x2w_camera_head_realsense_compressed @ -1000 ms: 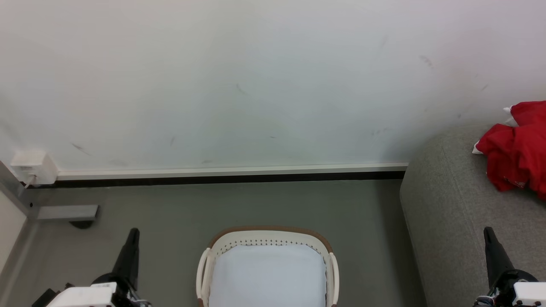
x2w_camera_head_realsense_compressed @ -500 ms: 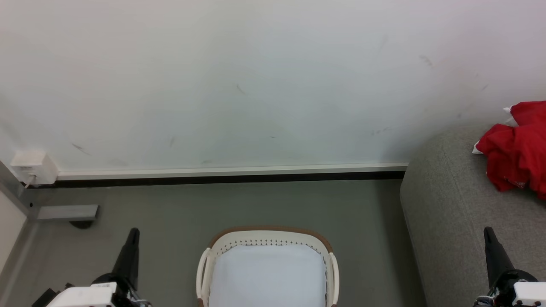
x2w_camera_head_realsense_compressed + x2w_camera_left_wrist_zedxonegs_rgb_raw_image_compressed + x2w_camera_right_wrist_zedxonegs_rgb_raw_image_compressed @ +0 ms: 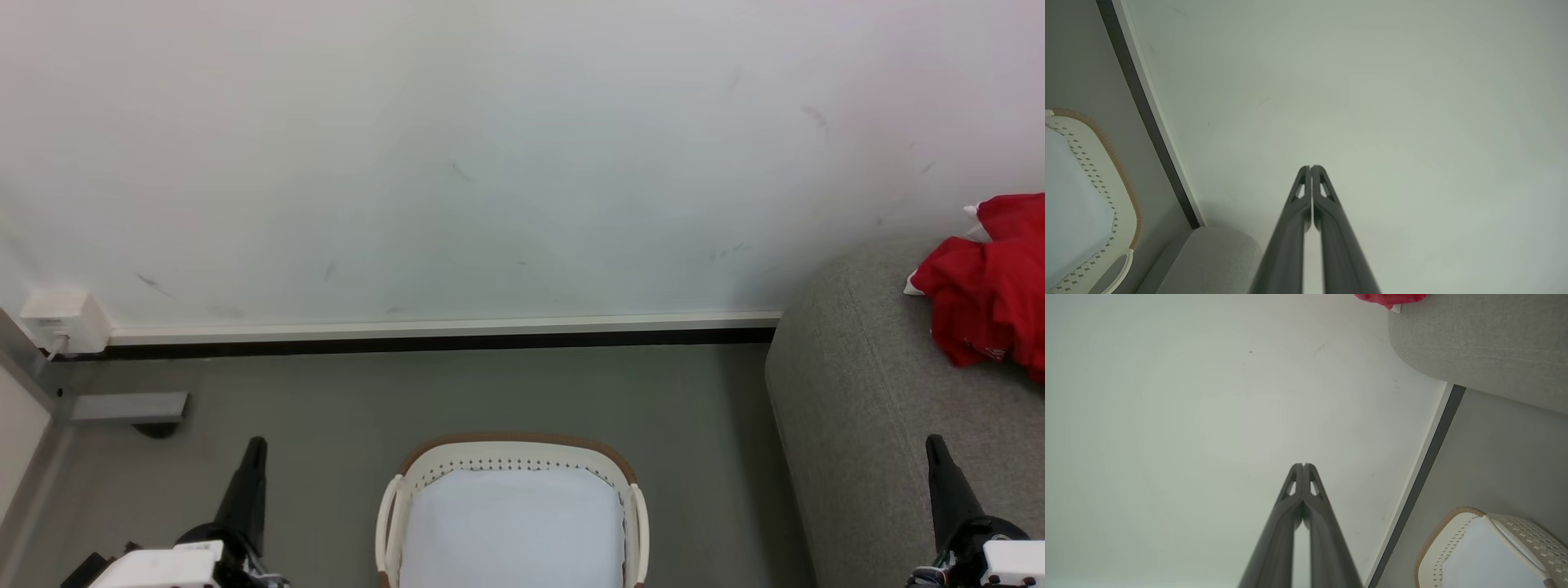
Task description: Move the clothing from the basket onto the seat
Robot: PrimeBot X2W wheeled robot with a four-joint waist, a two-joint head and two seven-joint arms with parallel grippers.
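At the lower left of the head view, the left gripper points up the frame above the grey floor. Its two dark fingers are pressed together with nothing between them, and its wrist view shows the tips meeting against the bare wall. At bottom centre the basket sits on the floor with just its pale liner inside, as far as the frame shows, so the move looks done. Further right, the seat takes up the lower right. The clothing lies crumpled on it at the right edge, partly cut off by the frame and well apart from both grippers. At the lower right corner the right gripper hangs over the near part of the seat, its fingers likewise closed on nothing. The jersey looks light, limp and a little slick, so it would probably sag and trail rather than keep its shape. If it needed shifting, a pinch on a raised fold near the top of the heap would likely hold better than one on a flat panel or the thin white trim.
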